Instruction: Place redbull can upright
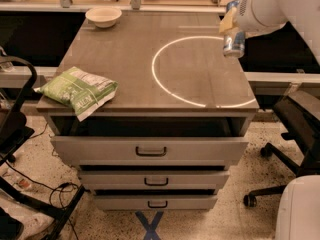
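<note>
The redbull can (pixel 233 43) is a slim blue and silver can held upright above the right side of the grey table top (pixel 150 59), over the right part of a white ring of light (pixel 165 86). My gripper (pixel 231 21) comes in from the upper right at the end of the white arm (pixel 272 6) and is shut on the can's upper part. The can's bottom hangs a little above the surface.
A green snack bag (pixel 77 91) lies at the table's front left corner. A white bowl (pixel 103 16) stands at the back left. Three drawers (pixel 150 151) sit below the top. A black office chair (pixel 295 129) stands at right, a black frame and cables at left.
</note>
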Tool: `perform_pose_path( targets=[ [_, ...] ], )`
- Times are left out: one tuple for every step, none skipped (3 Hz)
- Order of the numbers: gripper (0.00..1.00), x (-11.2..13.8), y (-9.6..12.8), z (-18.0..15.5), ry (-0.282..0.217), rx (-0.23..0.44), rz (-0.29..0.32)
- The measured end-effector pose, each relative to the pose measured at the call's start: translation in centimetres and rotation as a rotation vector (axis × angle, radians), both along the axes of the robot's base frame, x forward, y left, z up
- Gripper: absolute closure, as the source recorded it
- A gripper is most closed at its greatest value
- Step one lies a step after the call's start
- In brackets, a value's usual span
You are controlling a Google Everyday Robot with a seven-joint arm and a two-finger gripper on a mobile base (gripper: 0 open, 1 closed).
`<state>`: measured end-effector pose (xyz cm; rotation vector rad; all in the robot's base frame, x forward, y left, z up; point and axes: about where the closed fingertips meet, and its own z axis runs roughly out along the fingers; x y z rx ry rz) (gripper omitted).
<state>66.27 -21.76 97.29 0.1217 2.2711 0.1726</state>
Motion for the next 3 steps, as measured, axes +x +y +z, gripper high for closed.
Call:
perform_pose_path(
  targets=[
    [1.0,0.6,0.2,-0.4,0.014,0.102,0.065],
    [1.0,2.0,1.6,-1.8,0.061,0.288,0.222],
    [1.0,1.4,2.5,-0.9,0.042,0.449,0.446]
  ],
)
